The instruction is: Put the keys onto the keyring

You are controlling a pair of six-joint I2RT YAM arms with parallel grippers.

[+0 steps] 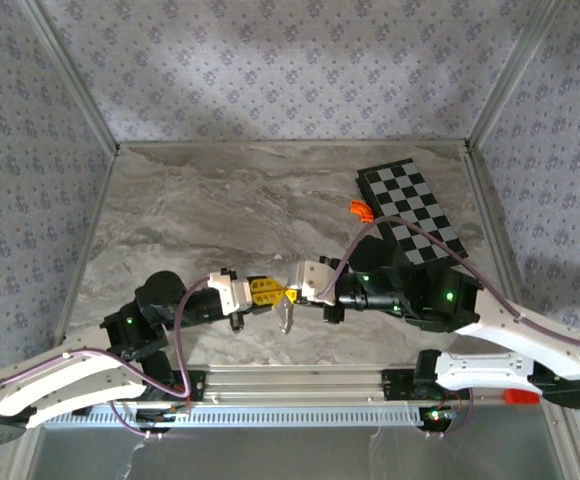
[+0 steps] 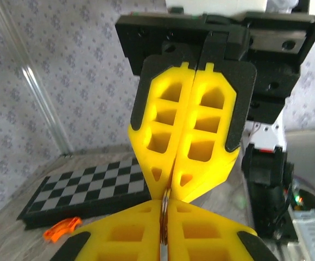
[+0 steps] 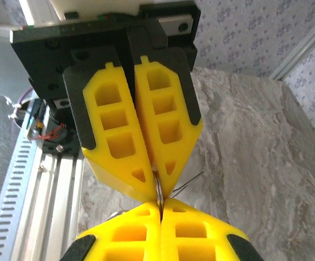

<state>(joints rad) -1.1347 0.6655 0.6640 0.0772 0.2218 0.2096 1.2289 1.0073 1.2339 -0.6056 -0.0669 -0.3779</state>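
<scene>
Over grey marble table (image 1: 220, 200), near front edge: pressing left pincer (image 1: 276, 293) and right pincer (image 1: 296, 294) tip to tip, both clamping shut on keyring (image 2: 164, 215). Showing as thin silvery ring, edge-on between yellow fingertips (image 3: 130, 179). Dangling small silvery-grey piece (image 1: 286, 318) beneath; too small for identifying.

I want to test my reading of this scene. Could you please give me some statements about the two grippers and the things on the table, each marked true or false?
1. The left gripper and the right gripper meet tip to tip over the near part of the marble table. True.
2. The left gripper stands wide open. False: it is shut on the thin keyring, and so is the right gripper.
3. The orange curved piece lies on top of the checkerboard mat. False: it lies on the marble, beside the mat.
4. The checkerboard mat lies at the far right of the table. True.
</scene>
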